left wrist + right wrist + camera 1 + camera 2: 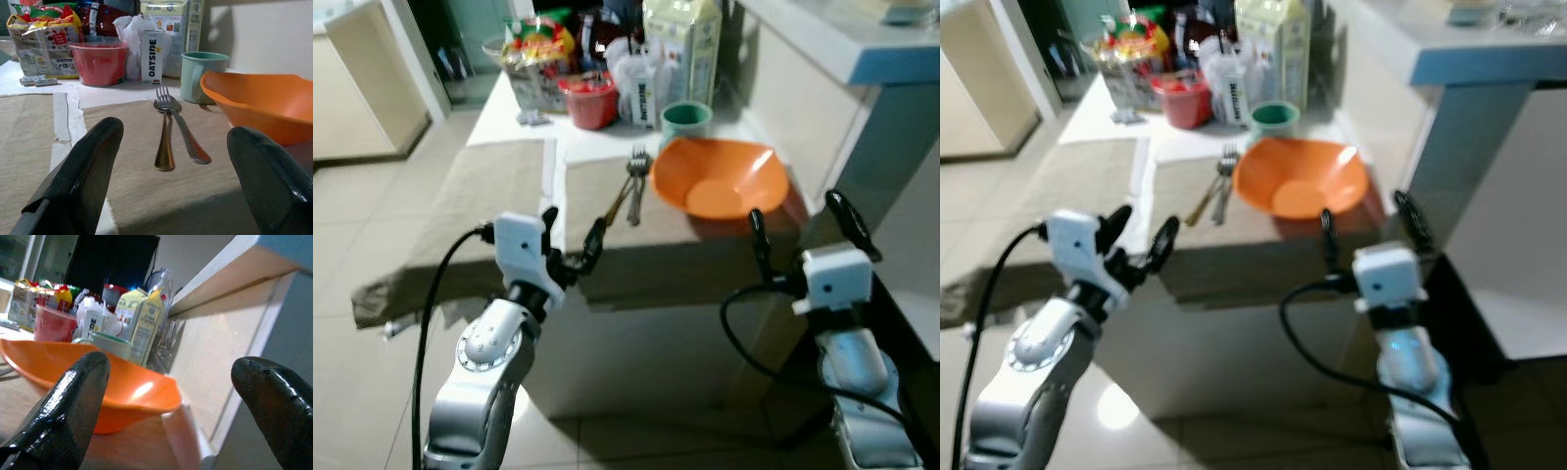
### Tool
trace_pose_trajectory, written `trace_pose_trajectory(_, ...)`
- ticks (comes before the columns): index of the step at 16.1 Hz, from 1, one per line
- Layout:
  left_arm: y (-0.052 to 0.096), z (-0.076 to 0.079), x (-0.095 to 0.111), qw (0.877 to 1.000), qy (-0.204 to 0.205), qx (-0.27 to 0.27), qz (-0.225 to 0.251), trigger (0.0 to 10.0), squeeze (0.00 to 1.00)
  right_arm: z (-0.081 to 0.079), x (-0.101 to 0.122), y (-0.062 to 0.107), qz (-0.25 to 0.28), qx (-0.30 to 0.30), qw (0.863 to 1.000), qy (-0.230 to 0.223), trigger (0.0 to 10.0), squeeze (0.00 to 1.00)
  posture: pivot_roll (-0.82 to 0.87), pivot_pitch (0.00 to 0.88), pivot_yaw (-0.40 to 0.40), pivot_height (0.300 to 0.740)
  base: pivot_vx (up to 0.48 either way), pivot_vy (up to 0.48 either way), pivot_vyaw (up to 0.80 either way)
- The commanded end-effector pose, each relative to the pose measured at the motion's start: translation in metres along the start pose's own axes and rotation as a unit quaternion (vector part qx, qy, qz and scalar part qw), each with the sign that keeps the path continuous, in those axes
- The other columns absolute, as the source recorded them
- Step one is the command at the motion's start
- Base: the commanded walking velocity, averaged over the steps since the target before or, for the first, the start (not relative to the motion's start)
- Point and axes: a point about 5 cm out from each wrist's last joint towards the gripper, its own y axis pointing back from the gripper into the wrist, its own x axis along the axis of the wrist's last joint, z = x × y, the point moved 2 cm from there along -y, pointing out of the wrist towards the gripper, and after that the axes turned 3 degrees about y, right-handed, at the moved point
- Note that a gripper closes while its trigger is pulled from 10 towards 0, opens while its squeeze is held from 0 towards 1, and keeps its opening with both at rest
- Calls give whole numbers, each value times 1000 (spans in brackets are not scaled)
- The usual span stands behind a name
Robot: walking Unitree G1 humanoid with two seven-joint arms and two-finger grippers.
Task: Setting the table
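Observation:
An orange bowl sits on a tan placemat near the table's front right. A fork and a spoon lie crossed on the mat, left of the bowl. A green mug stands just behind the bowl. My left gripper hovers open at the table's front edge, short of the cutlery, with nothing between its fingers. My right gripper is open too, in front of the bowl and slightly to its right, holding nothing.
A second tan placemat covers the table's left side and droops over the edge. At the back stand a red tub, snack bags, an Oatside carton and a milk carton. A white counter rises on the right.

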Motion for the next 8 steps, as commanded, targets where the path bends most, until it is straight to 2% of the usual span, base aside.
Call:
trace_pose_trajectory(1,-1,0,4,1000,1,4,8,10000,0,0,2,-4,8,1,1000,4,10000,0,-168,0,99,740,0,0,0)
trace_pose_trajectory(3,-1,0,4,1000,0,4,6,10000,0,-3,3,-5,14,6,1000,3,10000,0,-163,0,100,740,0,0,0)
trace_pose_trajectory(5,-4,-1,0,1000,4,-8,-22,10000,0,-5,6,-5,19,6,1000,0,10000,0,-161,0,102,740,0,0,0)
trace_pose_trajectory(6,-15,-8,-4,998,30,-1,-56,10000,0,-5,7,-6,22,3,1000,-2,10000,0,-165,0,106,740,0,0,0)
trace_pose_trajectory(8,-19,-10,-3,997,46,-2,-60,10000,0,-5,8,-7,24,2,1000,-2,10000,0,-168,0,111,740,0,0,0)
